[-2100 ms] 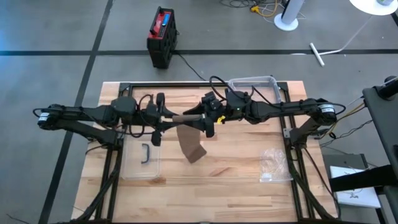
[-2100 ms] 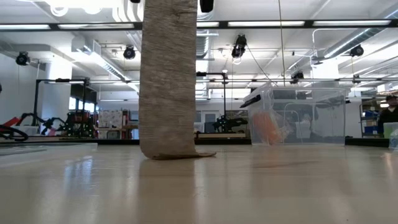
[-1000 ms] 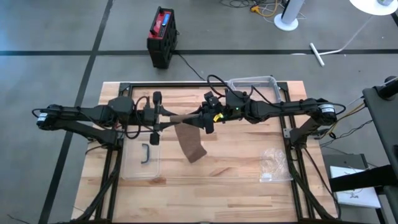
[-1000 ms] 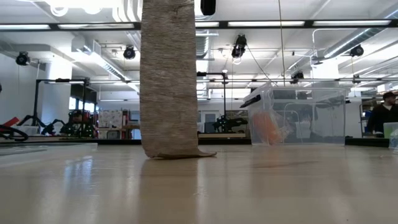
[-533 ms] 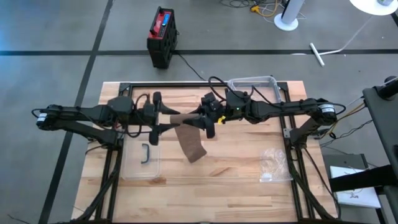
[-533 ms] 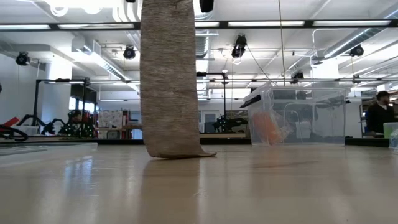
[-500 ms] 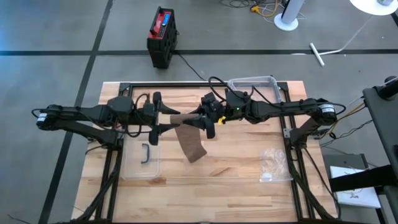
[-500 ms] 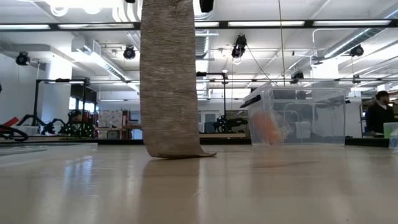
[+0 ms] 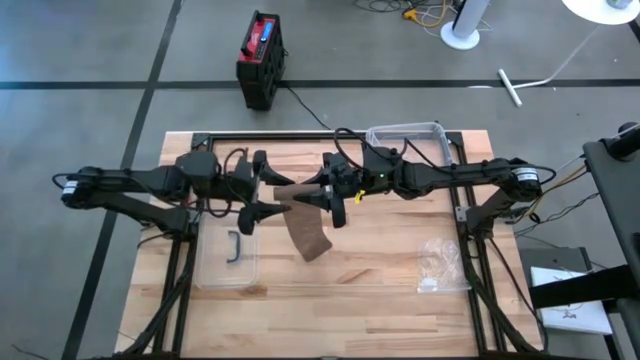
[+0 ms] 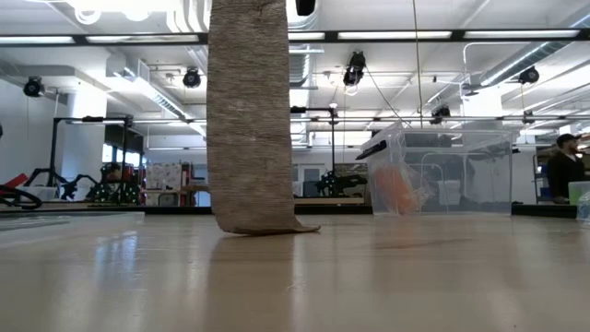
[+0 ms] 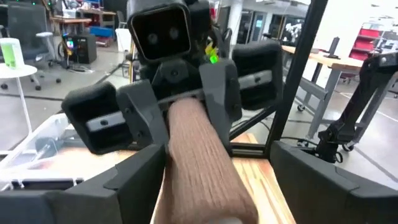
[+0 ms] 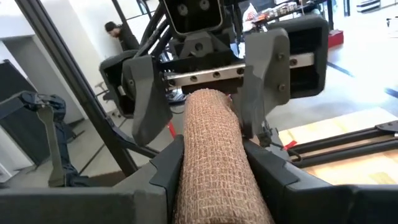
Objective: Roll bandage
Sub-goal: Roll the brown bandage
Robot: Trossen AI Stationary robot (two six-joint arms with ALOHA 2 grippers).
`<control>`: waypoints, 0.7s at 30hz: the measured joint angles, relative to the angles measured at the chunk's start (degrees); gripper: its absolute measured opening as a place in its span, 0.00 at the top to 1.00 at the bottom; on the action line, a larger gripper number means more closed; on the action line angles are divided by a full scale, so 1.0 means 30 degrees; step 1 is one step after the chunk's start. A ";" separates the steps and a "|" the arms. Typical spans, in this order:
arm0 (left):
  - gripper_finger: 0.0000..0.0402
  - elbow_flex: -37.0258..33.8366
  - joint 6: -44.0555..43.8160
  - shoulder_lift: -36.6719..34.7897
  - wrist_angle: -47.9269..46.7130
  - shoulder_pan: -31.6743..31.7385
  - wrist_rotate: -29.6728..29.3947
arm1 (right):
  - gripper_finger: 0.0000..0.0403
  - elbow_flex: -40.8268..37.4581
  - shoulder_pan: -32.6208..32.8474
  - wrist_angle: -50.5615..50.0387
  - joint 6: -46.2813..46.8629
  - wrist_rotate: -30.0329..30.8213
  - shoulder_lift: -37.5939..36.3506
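Bandage roll (image 9: 292,191) lies level at frame centre, axis running left to right between your arms, tail hanging to the surface (image 9: 380,270); right gripper (image 9: 322,195) jaws hold one end, left gripper (image 9: 262,190) jaws stand wide around the other.

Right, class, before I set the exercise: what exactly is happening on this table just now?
Two dark robot arms meet above the wooden table, rolling a brown woven elastic bandage. The right tool is shut on the rolled part. The left tool faces it with its fingers spread open either side of the roll, not gripping. The loose tail hangs down, its end resting on the tabletop.
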 joint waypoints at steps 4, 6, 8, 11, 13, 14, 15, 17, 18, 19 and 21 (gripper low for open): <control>0.34 0.0253 -0.0093 0.0447 0.0075 0.0020 -0.0016 | 0.70 0.0000 0.0000 -0.0138 0.0003 -0.0009 0.0005; 0.37 0.0275 -0.0316 0.0436 0.0089 0.0018 -0.0017 | 0.71 0.0000 0.0000 -0.0114 -0.0013 -0.0019 0.0007; 0.39 0.0275 -0.0848 0.0358 0.0051 0.0026 -0.0024 | 0.71 0.0000 0.0007 -0.0057 -0.0053 -0.0016 0.0007; 0.44 0.0277 -0.1431 0.0277 -0.0442 0.0047 -0.0069 | 0.70 0.0000 0.0007 -0.0078 -0.0144 -0.0040 0.0007; 0.46 0.0305 -0.1548 0.0288 -0.0833 0.0063 -0.0127 | 0.69 -0.0013 0.0007 -0.0101 -0.0249 -0.0044 0.0007; 0.48 0.0305 -0.1555 0.0342 -0.0965 0.0083 -0.0147 | 0.70 -0.0019 0.0007 -0.0071 -0.0330 -0.0049 0.0007; 0.49 0.0286 -0.1602 0.0380 -0.1019 0.0091 -0.0130 | 0.70 -0.0022 0.0007 0.0099 -0.0396 -0.0008 0.0007; 0.51 0.0226 -0.1607 0.0430 -0.1200 0.0091 -0.0110 | 0.71 -0.0014 0.0000 0.0306 -0.0502 0.0030 -0.0009; 0.52 0.0217 -0.1584 0.0430 -0.1209 0.0088 -0.0104 | 0.71 -0.0007 0.0000 0.0309 -0.0619 0.0036 -0.0015; 0.53 0.0217 -0.1512 0.0396 -0.1154 0.0091 -0.0114 | 0.72 -0.0007 0.0000 0.0295 -0.0733 0.0028 -0.0015; 0.54 0.0217 -0.1368 0.0259 -0.1185 0.0143 -0.0111 | 0.72 -0.0007 0.0000 0.0301 -0.0835 0.0079 -0.0015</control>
